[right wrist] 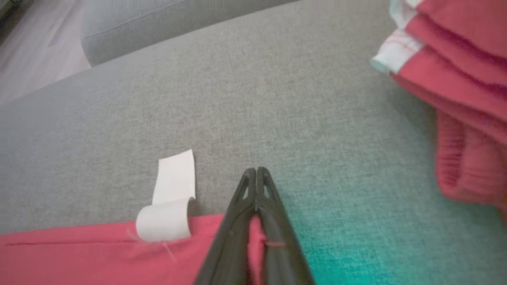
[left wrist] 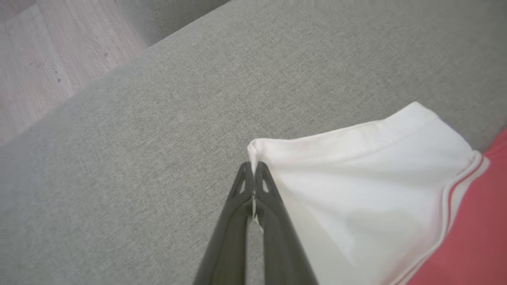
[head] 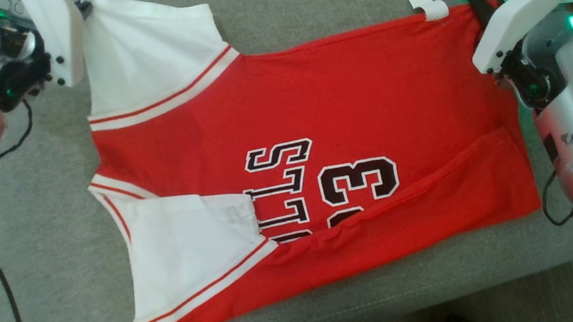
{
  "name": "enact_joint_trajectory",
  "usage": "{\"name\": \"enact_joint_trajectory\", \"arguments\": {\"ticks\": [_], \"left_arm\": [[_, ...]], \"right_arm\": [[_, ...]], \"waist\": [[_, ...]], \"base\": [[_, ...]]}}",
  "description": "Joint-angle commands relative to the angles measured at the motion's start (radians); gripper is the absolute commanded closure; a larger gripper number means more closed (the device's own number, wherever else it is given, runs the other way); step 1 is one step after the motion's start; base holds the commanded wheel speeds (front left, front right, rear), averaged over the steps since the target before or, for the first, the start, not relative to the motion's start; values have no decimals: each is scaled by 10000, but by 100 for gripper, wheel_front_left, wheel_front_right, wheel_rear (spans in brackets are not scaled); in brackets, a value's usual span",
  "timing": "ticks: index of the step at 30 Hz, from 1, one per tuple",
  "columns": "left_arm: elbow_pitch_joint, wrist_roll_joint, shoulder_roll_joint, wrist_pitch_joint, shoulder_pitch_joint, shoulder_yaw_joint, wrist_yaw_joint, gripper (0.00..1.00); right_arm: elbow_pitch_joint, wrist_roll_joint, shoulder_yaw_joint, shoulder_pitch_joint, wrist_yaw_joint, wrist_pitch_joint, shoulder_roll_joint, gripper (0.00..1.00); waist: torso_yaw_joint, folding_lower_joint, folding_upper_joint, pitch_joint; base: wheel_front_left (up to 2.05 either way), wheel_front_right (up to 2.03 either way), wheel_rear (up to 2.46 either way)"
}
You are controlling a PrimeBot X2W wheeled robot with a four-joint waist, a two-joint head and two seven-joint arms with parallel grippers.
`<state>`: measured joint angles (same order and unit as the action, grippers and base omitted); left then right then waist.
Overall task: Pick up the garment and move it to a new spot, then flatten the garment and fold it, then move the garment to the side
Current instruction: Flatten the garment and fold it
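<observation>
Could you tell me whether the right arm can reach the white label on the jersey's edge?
Probably yes: the white label lies beside the right claw, with nothing between them. But that claw is shut on the red edge of the jersey, so it would have to let go first.

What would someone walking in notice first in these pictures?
The red basketball jersey with white sleeves and a black 23, spread across the grey upholstered surface, takes the eye first. The left gripper is pinched shut on a white sleeve corner, and the right gripper is shut on the red hem beside a curled white label. A heap of red garments lies at the right of the right wrist view.
</observation>
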<state>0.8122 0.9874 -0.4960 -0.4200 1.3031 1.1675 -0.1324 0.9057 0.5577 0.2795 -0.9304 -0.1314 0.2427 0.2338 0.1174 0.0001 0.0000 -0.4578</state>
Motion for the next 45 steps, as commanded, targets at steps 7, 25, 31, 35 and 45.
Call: {"name": "enact_joint_trajectory", "arguments": {"ticks": [7,25,31,35,45], "left_arm": [[-403,707,-346,449,334,204,18,100],[-2870,2345,-1738,-1136,-895,1015,18,100],[-4339,2885,-2445,-2062,-1579,1086,17,100],[-5283,3292,-2784,-2659,-2012,1105,17,100],[-6494,3809,-2972,-3421,-3240,1121,17,100]], "right_arm": [[-85,466,401,253,7,-526,161,100],[669,1189,1333,1148,7,-503,915,100],[854,1473,1684,1520,7,-461,1084,100],[852,1633,1984,1722,7,-335,1265,100],[864,2056,2603,2022,7,102,1616,100]], "waist": [[-309,-1,0,810],[-834,-1,0,2332],[-1007,-1,0,2843],[-1078,-1,0,3091],[-1119,-1,0,3307]], "base": [[0,0,0],[0,0,0],[0,0,0],[0,0,0],[0,0,0]]}}
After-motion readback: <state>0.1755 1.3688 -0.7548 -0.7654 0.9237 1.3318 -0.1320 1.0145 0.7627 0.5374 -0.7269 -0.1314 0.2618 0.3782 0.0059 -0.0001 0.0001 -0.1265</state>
